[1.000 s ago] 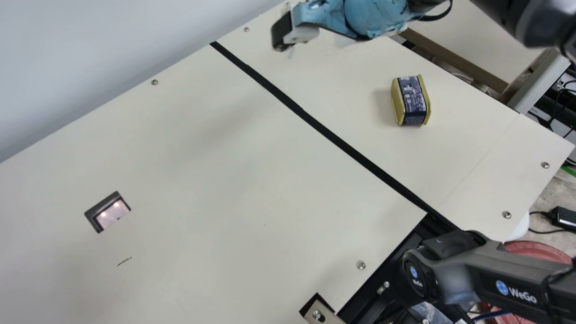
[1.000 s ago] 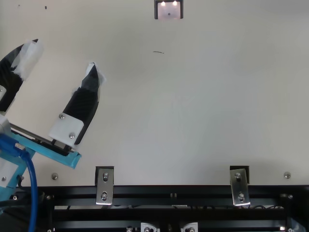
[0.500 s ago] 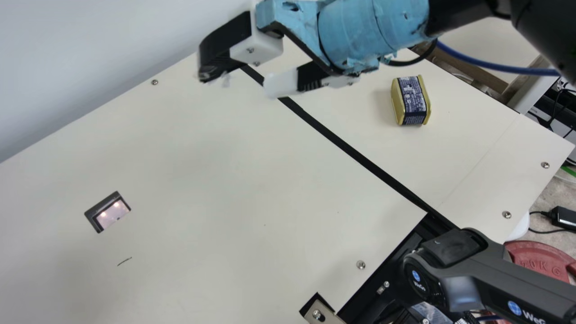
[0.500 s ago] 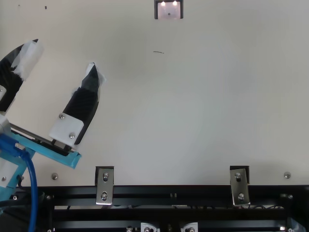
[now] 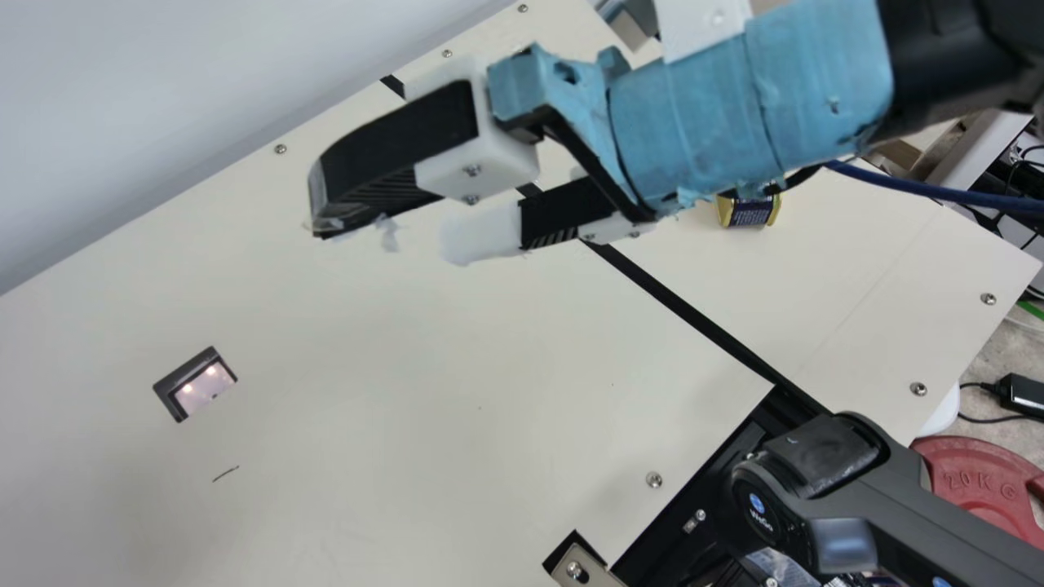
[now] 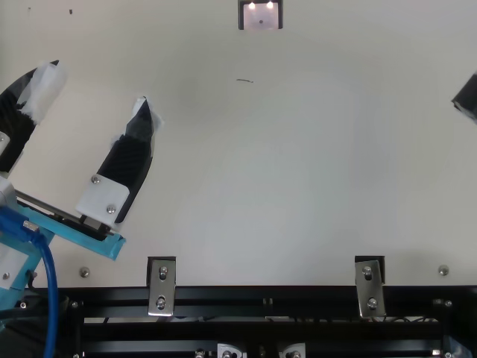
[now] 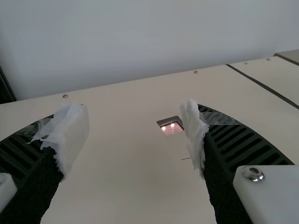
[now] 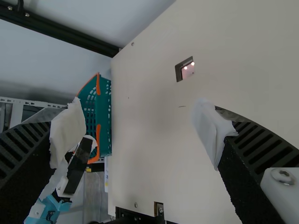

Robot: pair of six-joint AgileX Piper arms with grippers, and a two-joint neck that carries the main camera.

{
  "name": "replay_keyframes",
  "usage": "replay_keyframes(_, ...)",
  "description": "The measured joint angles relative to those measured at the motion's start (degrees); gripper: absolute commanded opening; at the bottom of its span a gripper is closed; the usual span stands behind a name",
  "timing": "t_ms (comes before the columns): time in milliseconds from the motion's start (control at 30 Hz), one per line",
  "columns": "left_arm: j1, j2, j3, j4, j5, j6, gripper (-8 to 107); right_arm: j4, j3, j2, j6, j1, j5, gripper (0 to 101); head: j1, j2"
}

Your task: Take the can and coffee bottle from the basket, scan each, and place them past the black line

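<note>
Your table [image 5: 424, 367] carries the black line [image 5: 685, 314] as the finish mark. The basket [image 8: 103, 105] sits at its edge, probably so your left arm can reach in. Your right gripper [image 5: 387, 232] hangs over the table, fingers apart and empty, free to accept something. Your left gripper [image 6: 98, 89], also spread and empty, waits near the basket, likely for the bottle. The can [image 5: 749, 214] stands past the line, presumably finished, well apart from the scanner [image 5: 196, 383].
</note>
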Motion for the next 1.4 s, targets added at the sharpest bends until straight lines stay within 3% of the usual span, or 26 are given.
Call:
replay_keyframes(533, 0.00, 0.00, 0.00, 0.00, 0.00, 0.00, 90, -0.06, 0.05, -0.15, 0.06, 0.00, -0.21, 101, 0.29, 0.88)
replay_keyframes(667, 0.00, 0.00, 0.00, 0.00, 0.00, 0.00, 90, -0.06, 0.05, -0.15, 0.06, 0.00, -0.21, 101, 2.64, 7.92)
replay_keyframes(1033, 0.00, 0.00, 0.00, 0.00, 0.00, 0.00, 90, -0.06, 0.05, -0.15, 0.06, 0.00, -0.21, 101, 2.64, 33.14)
replay_keyframes(1400, 0.00, 0.00, 0.00, 0.00, 0.00, 0.00, 90, -0.06, 0.05, -0.15, 0.06, 0.00, -0.21, 101, -8.50, 58.94)
